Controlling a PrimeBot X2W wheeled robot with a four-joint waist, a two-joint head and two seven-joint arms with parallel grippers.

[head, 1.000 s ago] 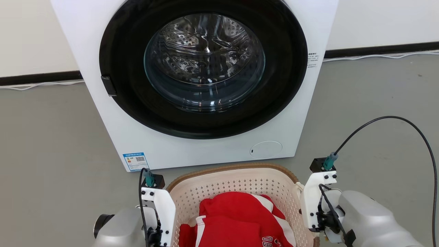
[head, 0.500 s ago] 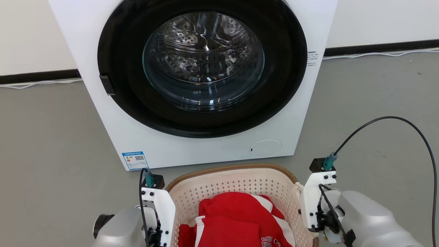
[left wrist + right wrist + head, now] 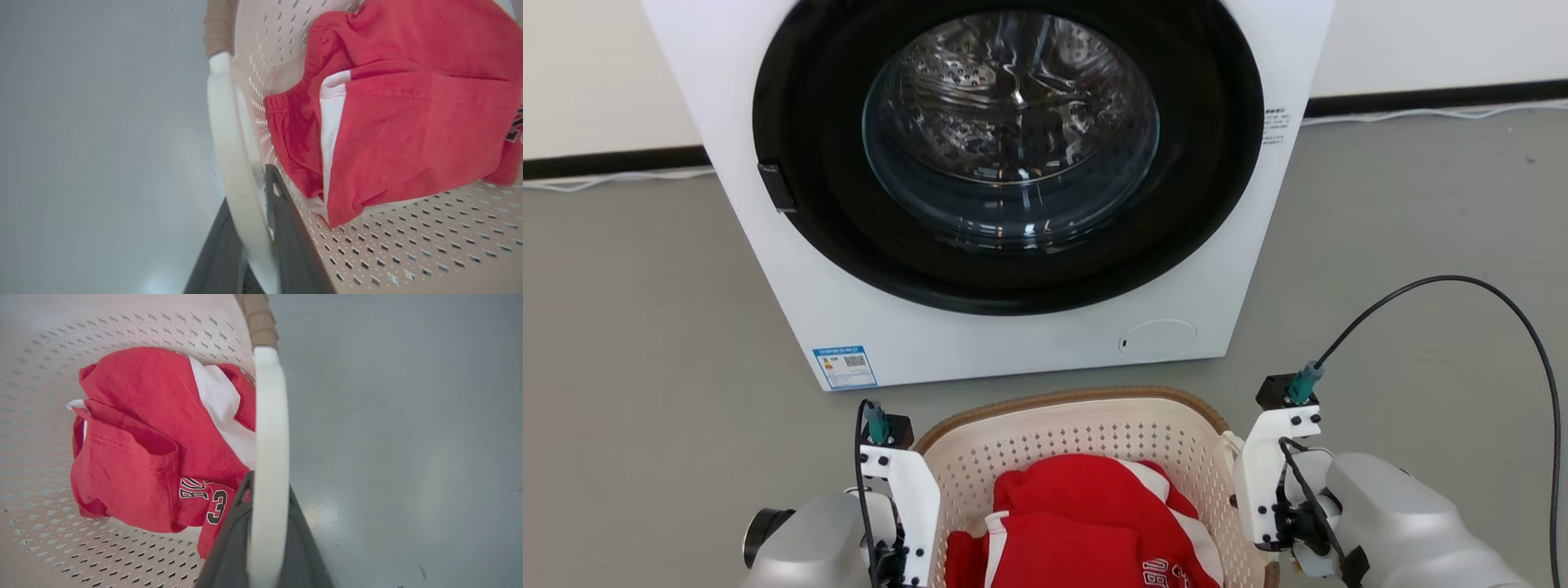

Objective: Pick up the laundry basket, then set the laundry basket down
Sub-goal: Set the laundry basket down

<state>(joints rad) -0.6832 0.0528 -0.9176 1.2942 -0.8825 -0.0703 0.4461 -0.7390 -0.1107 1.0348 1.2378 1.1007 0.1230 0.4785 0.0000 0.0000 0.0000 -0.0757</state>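
Note:
The cream laundry basket (image 3: pixel 1078 433) with its brown rim sits low in the middle of the head view, between my two wrists. Red and white clothes (image 3: pixel 1086 523) lie in it. In the left wrist view my left gripper (image 3: pixel 253 212) is shut on the basket's white left handle (image 3: pixel 226 155), one dark finger on each side of the loop. In the right wrist view my right gripper (image 3: pixel 267 490) is shut on the white right handle (image 3: pixel 267 424) in the same way. Whether the basket's bottom touches the floor is hidden.
A white front-loading washer (image 3: pixel 1013 351) with a round glass door (image 3: pixel 1010 122) stands just beyond the basket. Grey floor (image 3: pixel 645 343) lies open to both sides. A white cord (image 3: pixel 605 175) runs along the wall's base. A black cable (image 3: pixel 1462 282) loops from my right wrist.
The head view has shifted: the washer sits a little higher in it and the strip of floor between washer and basket is wider. Both grippers keep their hold on the handles.

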